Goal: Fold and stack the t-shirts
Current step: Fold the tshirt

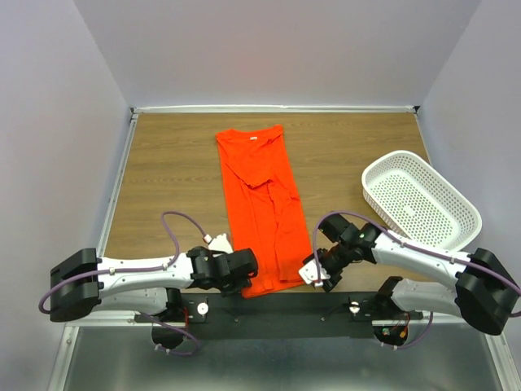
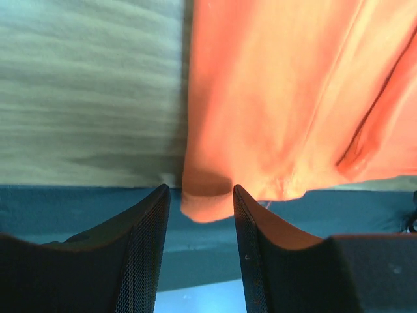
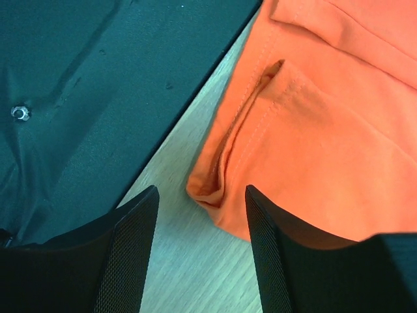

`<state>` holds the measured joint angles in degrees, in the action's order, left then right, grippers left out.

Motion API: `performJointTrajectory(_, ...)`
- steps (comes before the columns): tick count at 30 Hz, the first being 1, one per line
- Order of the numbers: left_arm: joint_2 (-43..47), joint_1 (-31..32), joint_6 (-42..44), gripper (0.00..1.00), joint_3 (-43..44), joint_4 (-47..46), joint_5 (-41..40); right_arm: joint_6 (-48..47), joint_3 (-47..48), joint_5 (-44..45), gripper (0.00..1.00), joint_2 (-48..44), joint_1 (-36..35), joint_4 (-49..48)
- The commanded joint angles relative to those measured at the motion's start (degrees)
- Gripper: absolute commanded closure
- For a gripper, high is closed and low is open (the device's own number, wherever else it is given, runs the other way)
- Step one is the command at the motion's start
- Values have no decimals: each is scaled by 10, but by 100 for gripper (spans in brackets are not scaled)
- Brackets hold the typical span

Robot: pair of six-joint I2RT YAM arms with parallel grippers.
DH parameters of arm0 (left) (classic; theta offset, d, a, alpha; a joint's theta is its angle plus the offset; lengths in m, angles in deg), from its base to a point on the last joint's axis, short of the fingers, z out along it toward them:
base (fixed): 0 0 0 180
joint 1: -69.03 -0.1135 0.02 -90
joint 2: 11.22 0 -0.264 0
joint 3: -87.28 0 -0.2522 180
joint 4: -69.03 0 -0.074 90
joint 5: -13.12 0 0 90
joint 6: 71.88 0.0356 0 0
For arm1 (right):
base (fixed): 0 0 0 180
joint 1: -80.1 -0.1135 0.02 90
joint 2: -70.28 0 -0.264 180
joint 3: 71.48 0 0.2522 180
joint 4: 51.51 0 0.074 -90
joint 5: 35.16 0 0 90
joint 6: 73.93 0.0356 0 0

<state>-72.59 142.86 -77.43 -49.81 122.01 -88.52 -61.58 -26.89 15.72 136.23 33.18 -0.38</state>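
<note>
Took the step in hand to be the crosswise fold: found the t-shirt [image 1: 260,191] lying as a long narrow strip on the desk [image 1: 171,163], collar and white label at the far end, hem at the near edge. Saw no second shirt; noted the basket [image 1: 383,167] at the right, well apart from the cloth. Found the left tool [image 2: 199,195] spread wide at the hem's left corner, with that corner drooping just past the desk's edge, in line with the gap but ahead of the fingertips and not yet between them. Found the right tool [image 3: 202,195] likewise spread, low over the desk, with the hem's right corner, doubled and stitched, just ahead of its gap and ungripped. Judged the next move to call for a short advance of both, a close on every layer at each corner, then an even lift and carry toward the collar so as not to skew the strip. Reckoned the overhanging left corner the easier pick - feared a pinch of the top layer alone on the right.
</note>
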Motion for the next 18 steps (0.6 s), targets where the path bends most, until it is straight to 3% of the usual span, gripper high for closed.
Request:
performJointTrajectory(1, -5, -20, 19, 48, -8, -26, -32, -8, -2, -15, 37, 9, -9, -7)
performJointTrajectory(7, -37, -34, 50, 51, -15, -60, -10, -7, -2, 2, 41, 19, -10, -17)
performJointTrajectory(11, -32, -34, 59, 63, -17, -65, -4, -11, -6, 11, 44, 36, -9, -23)
performJointTrajectory(14, -22, -36, 65, 81, -22, -67, -1, -11, -2, 15, 50, 52, -10, -25)
performJointTrajectory(18, 2, -41, 72, 90, -33, -82, 11, -10, -2, 18, 56, 61, -11, -29)
